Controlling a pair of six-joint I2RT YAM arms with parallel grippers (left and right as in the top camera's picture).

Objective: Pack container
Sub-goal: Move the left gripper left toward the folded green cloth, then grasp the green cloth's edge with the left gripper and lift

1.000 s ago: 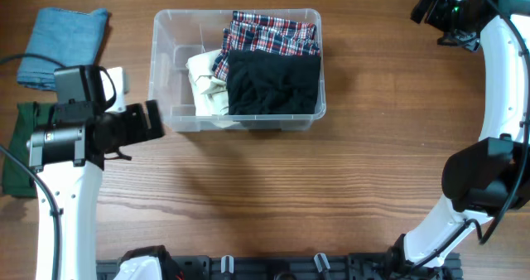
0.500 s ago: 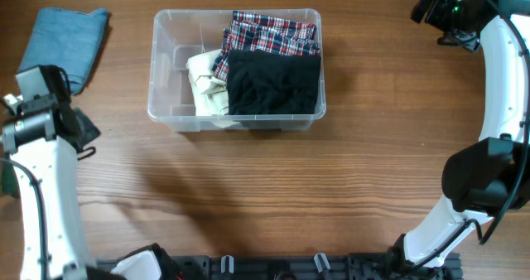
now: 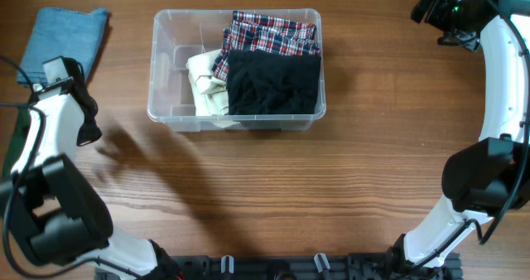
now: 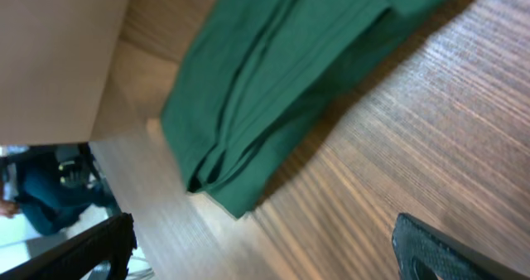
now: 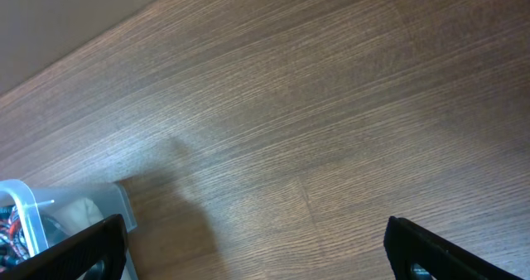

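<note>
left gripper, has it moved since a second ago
Yes. The left gripper has swung left, away from the container, and is now close to the blue cloth at the table's left side.

Left arm (image 3: 40, 143): curved link shells recorded as white, smooth and glossy. Left joint housing (image 3: 51, 207): large, rounded, black. The wrist head is black, with a small white block on top. A thin black cable (image 3: 16, 69) is noted at the wrist.

Right arm (image 3: 503, 65): white shells of like shape. Right joint housing (image 3: 484, 179): black, rounded. The wrist head is black, and a small green light (image 3: 454, 7) is seen on it.

Left gripper (image 4: 261, 234) and right gripper (image 5: 257, 230): fingers are matte black plastic with blunt edges.

Base rail (image 3: 273, 267): black.
</note>
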